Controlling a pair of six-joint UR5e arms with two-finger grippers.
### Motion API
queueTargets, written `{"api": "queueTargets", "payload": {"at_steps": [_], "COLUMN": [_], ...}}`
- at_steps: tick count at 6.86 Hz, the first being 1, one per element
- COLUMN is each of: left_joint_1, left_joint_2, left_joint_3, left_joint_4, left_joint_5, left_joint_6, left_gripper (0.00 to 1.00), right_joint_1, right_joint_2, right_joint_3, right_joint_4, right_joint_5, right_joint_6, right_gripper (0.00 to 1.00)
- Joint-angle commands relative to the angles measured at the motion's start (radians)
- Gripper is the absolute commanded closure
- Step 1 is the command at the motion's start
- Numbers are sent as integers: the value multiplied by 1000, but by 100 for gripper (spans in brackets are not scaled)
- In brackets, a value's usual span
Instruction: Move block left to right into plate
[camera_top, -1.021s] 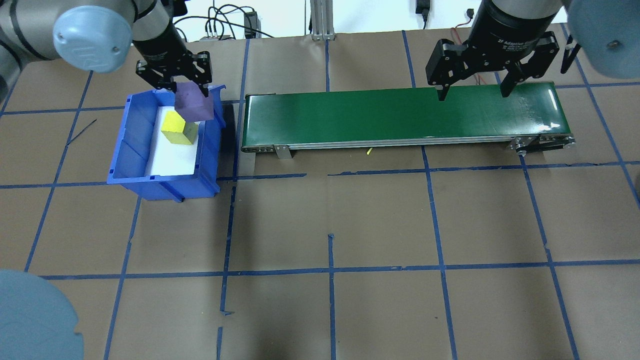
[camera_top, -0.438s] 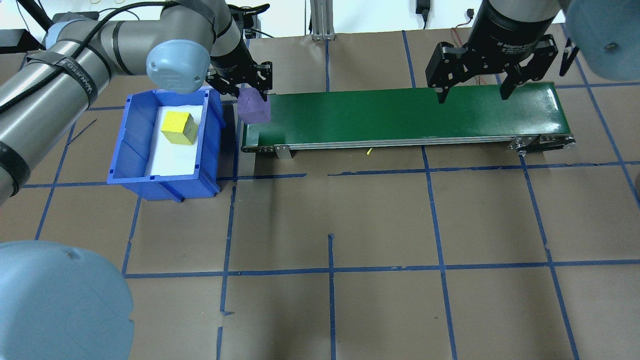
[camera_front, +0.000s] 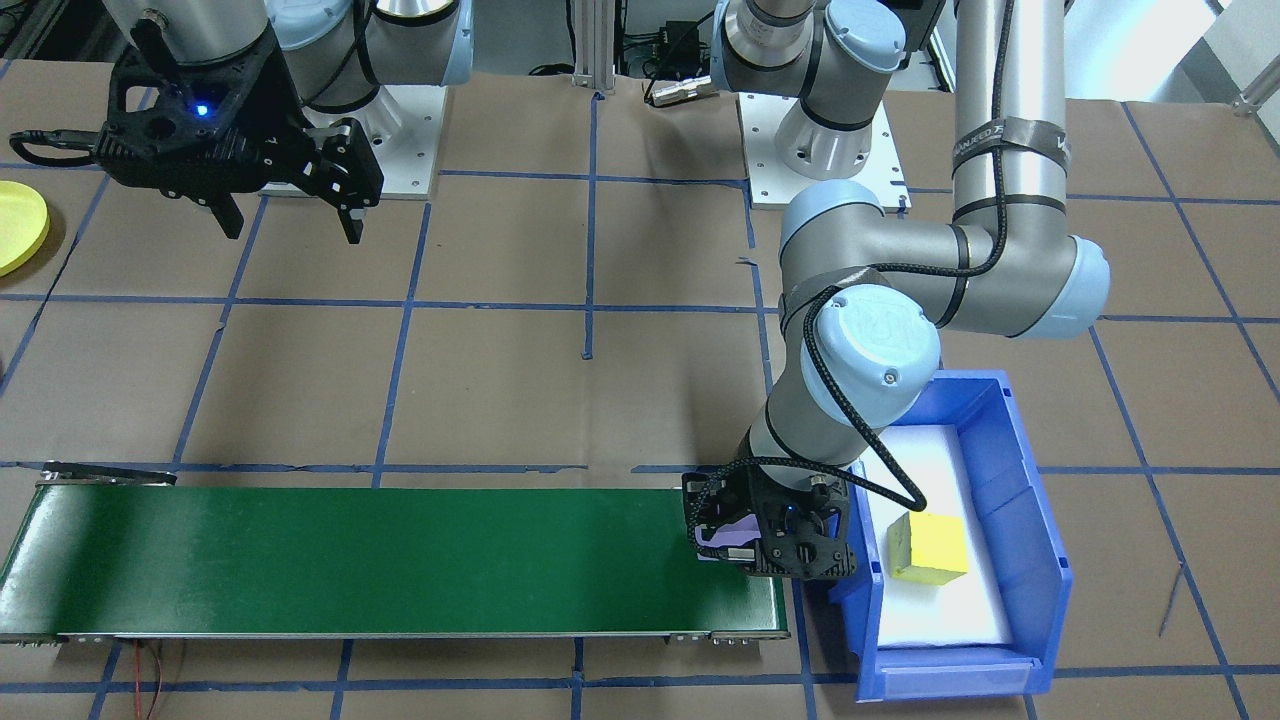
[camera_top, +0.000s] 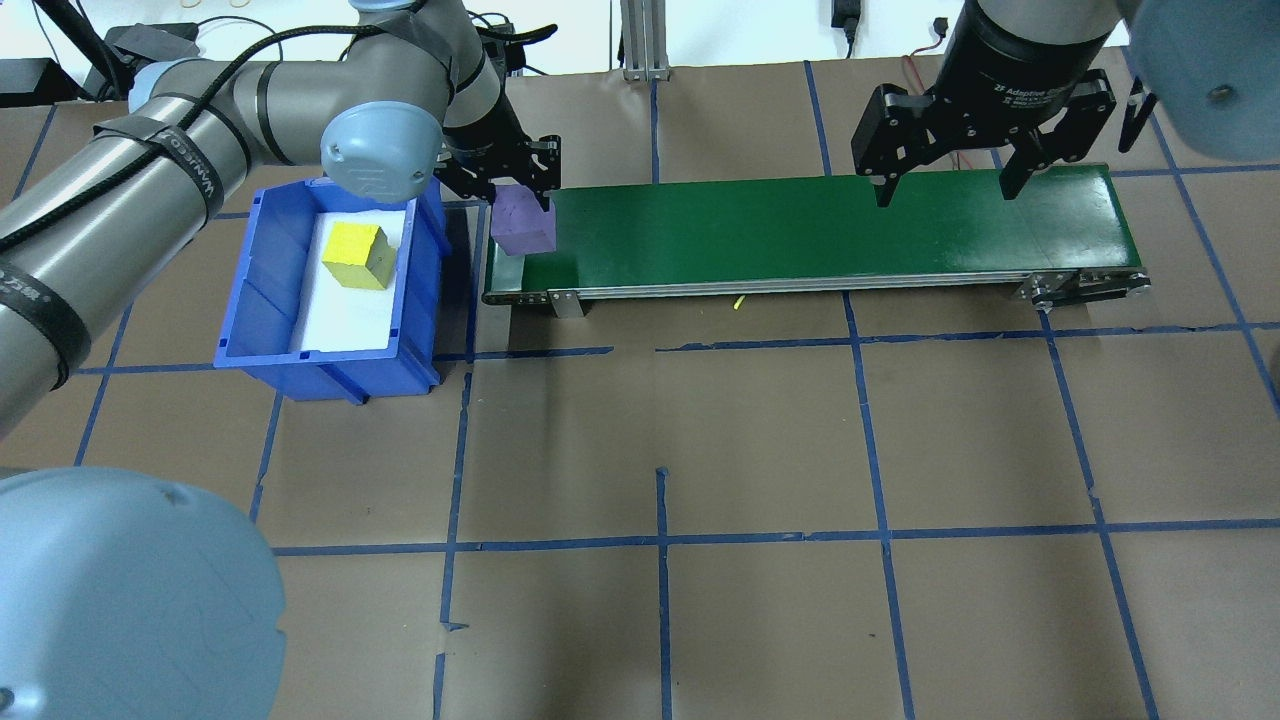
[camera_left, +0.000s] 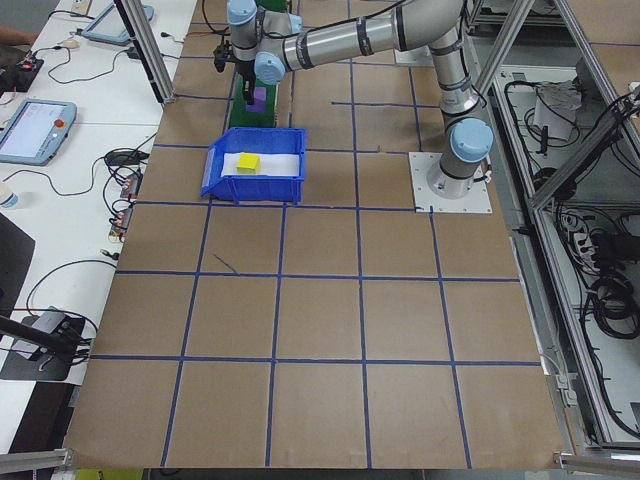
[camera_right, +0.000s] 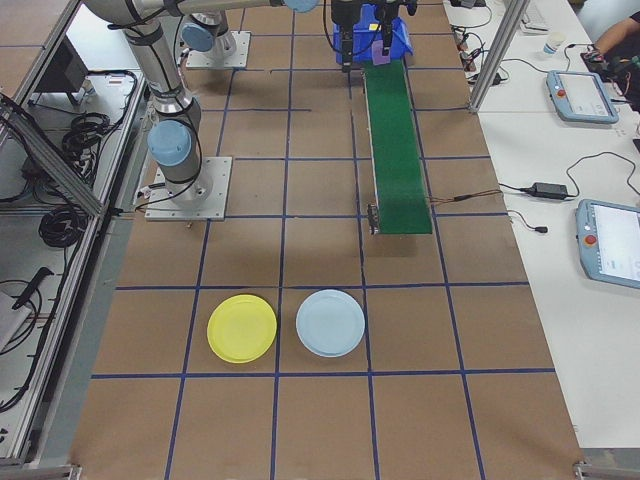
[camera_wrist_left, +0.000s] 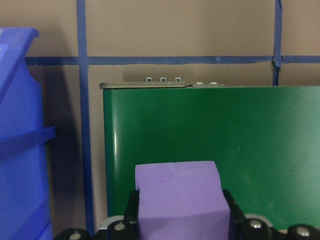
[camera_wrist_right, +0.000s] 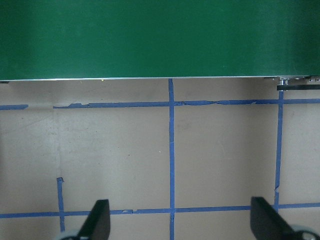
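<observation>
The task is sitting at an early stage. The left claw (camera_top: 520, 190), at the upper left of the overhead view, is gripping the purple block (camera_top: 526, 227) between its closed-in fingers and is holding it over the left end of the green conveyor belt (camera_top: 800, 230), just beside the blue bin (camera_top: 260, 300). Whether the block is touching the belt surface I cannot tell; in the left wrist view it is sitting low over the green, clamped on both sides. A yellow block (camera_top: 355, 256) is lying in the bin, untouched.

The right claw (camera_top: 945, 185) is hanging wide open and empty over the bare table beside the belt, at the upper right of the overhead view, seemingly waiting to receive.

The yellow plate (camera_right: 241, 328) is lying on the bench well apart from the belt, at the lower left of the right side view, next to a pale blue plate (camera_right: 330, 323); nothing is lying on it.

By my reading, what is left is the release onto the belt, the travel across, the right claw's pickup, and the placing into the plate.
</observation>
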Motion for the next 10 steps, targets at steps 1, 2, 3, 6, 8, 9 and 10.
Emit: {"api": "queueTargets", "payload": {"at_steps": [1, 2, 3, 6, 8, 9, 10], "left_joint_1": [-3, -6, -9, 6, 98, 147, 217], "left_joint_2": [-23, -13, 15, 133, 128, 115, 107], "left_joint_3": [-49, -68, -68, -51, -56, -48, -45], "left_joint_4": [106, 107, 98, 25, 12, 8, 7], "left_joint_5": [-4, -42, -44, -30, 73, 141, 156], "left_joint_6": [1, -16, -19, -2, 122, 182, 331], "left_gripper": [57, 1, 0, 0, 0, 0, 0], "right_joint_1": [-1, 2, -1, -1, -4, -1, -1], "right_joint_2": [0, 0, 0, 0, 0, 0, 0], "right_joint_3": [0, 0, 0, 0, 0, -3, -4], "right_joint_4": [0, 0, 0, 0, 0, 0, -3], "right_joint_5": [2, 3, 2, 0, 0, -1, 2], "right_joint_6": [-2, 0, -2, 0, -2, -2, -2], "right_gripper": [0, 0, 0, 0, 0, 0, 0]}}
